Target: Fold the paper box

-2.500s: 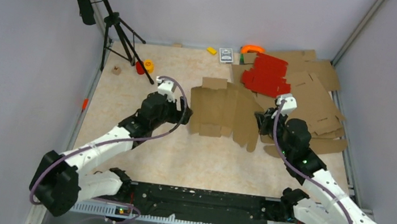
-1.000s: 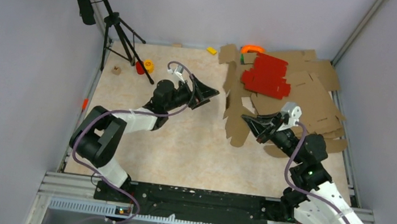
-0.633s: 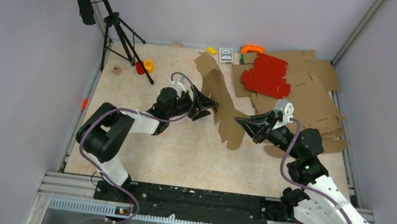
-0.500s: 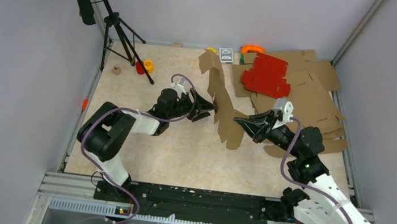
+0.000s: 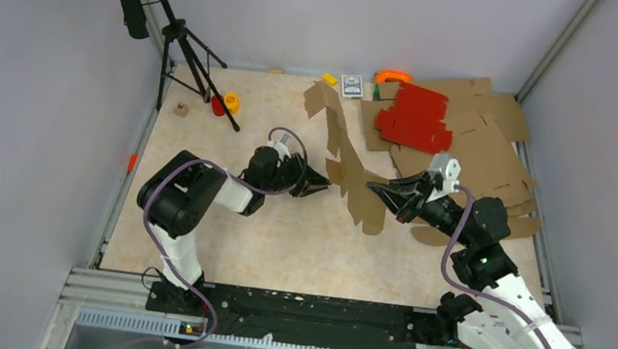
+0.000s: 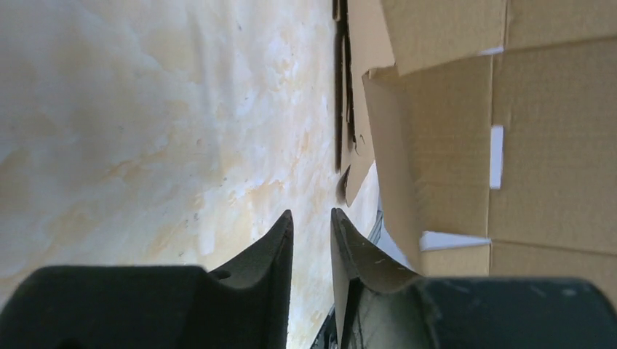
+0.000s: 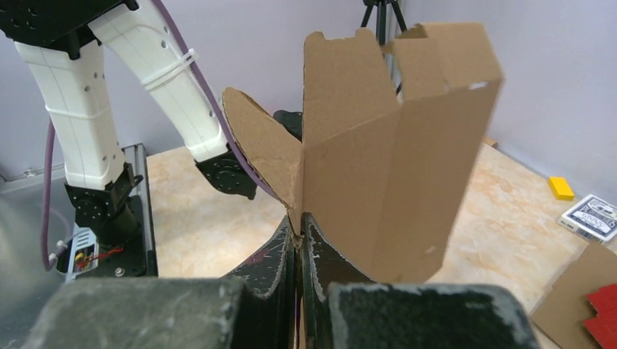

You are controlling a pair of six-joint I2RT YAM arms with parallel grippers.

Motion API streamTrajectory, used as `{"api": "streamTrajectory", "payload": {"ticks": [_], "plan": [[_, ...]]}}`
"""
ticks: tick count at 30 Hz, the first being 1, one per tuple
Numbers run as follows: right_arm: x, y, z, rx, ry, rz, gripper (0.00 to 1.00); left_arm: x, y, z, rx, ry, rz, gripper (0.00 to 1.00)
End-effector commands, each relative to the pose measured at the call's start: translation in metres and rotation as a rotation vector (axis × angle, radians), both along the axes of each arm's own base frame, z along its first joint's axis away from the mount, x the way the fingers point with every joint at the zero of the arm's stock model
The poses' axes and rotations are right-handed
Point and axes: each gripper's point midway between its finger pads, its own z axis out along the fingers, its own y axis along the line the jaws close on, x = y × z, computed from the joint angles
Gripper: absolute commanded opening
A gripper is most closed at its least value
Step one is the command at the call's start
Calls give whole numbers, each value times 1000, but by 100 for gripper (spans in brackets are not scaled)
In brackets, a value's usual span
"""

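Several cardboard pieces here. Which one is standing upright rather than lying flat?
The plain brown paper box, pinched at its right edge by the right gripper. The red sheets and the larger brown sheets lie flat at the far right.

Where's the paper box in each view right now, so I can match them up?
Top external: paper box upright, mid-picture.
Left wrist: paper box fills the right side, just right of the left gripper.
Right wrist: paper box at centre, rising from the shut right gripper.
Shared landmark: the beige marbled table, in all three.
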Motion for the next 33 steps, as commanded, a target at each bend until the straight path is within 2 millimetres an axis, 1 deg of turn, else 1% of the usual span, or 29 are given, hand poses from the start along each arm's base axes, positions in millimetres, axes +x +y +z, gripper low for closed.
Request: {"api": "streamTrajectory", "payload": {"ticks": [1, 2, 3, 6, 8, 10, 11, 13, 15, 16, 18, 22, 23, 25, 27, 28, 30, 31, 33], "plan": [[-5, -3, 30, 29, -98, -10, 0, 3, 8, 22, -41, -101, 24, 32], [-5, -3, 29, 28, -97, -10, 0, 3, 8, 24, -53, -108, 22, 38], [-5, -3, 28, 28, -96, -9, 0, 2, 7, 26, -65, -114, 17, 42], [-5, -3, 26, 28, -94, -8, 0, 2, 8, 32, -98, -126, 23, 48], [-5, -3, 25, 28, -91, -10, 0, -1, 16, 32, -112, -134, 61, 54], [-4, -4, 24, 26, -89, -15, 0, -6, 23, 36, -130, -144, 90, 55], [-3, -4, 24, 25, -88, -19, 0, -8, 26, 36, -134, -141, 107, 53], [-2, -4, 23, 26, -88, -27, 0, -15, 32, 30, -133, -113, 128, 50], [-1, -5, 24, 26, -89, -33, 0, -22, 41, 27, -138, -113, 163, 49], [-1, -5, 23, 25, -88, -33, 0, -26, 44, 29, -143, -126, 175, 56], [-1, -5, 23, 25, -89, -31, 0, -31, 49, 39, -166, -179, 188, 70], [-1, -4, 21, 26, -87, -25, 0, -31, 54, 62, -214, -252, 208, 92], [-2, -4, 22, 25, -87, -23, 0, -30, 53, 67, -219, -261, 208, 95], [-2, -3, 21, 24, -85, -20, 0, -26, 52, 75, -228, -276, 213, 97], [-2, -3, 21, 24, -85, -18, 0, -21, 53, 84, -236, -297, 232, 97], [-2, -3, 21, 24, -84, -17, 0, -18, 52, 87, -234, -301, 234, 95], [-2, -3, 21, 26, -84, -17, 0, -9, 47, 83, -199, -262, 234, 87], [-3, -3, 22, 27, -86, -17, 0, -6, 44, 80, -183, -248, 222, 78], [-3, -4, 23, 29, -87, -18, 0, -3, 42, 77, -179, -237, 217, 55]]}}
